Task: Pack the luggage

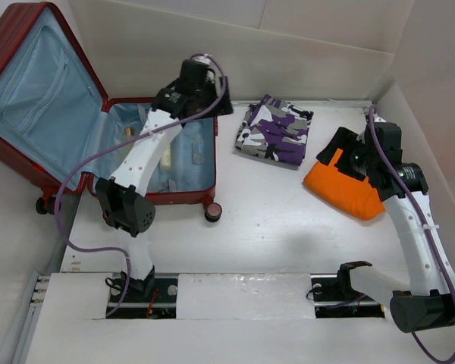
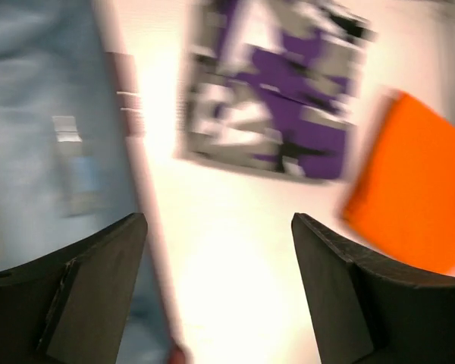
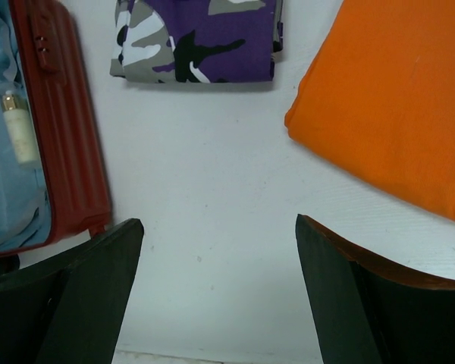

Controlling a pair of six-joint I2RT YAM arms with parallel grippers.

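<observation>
Top external view: the luggage (image 1: 42,106) lies open at ten o'clock on the bench (image 1: 258,227), lid leaning back toward the wall and the light-blue lining showing. At least two small bottles (image 1: 199,149) sit in the lower half, though the left arm covers part of it.

The left fingers (image 2: 98,288) hang over the suitcase's three o'clock edge, spread wide with nothing between them. That wrist picture is smeared. The right fingers (image 3: 83,296) are just as wide and empty, hovering by the orange folded cloth (image 1: 341,189) at three o'clock.

The dangers, as I judge them:
- **Unfolding:** a pinch on only the top layer would let either fold fall open and drag across the bench.
- **Snagging:** a low carry could catch the red rim.
- **Collision:** both arms going for the camouflage garment (image 1: 274,130) at one o'clock could clash.

The count is one suitcase, one camouflage garment, one orange cloth and two arms.
</observation>
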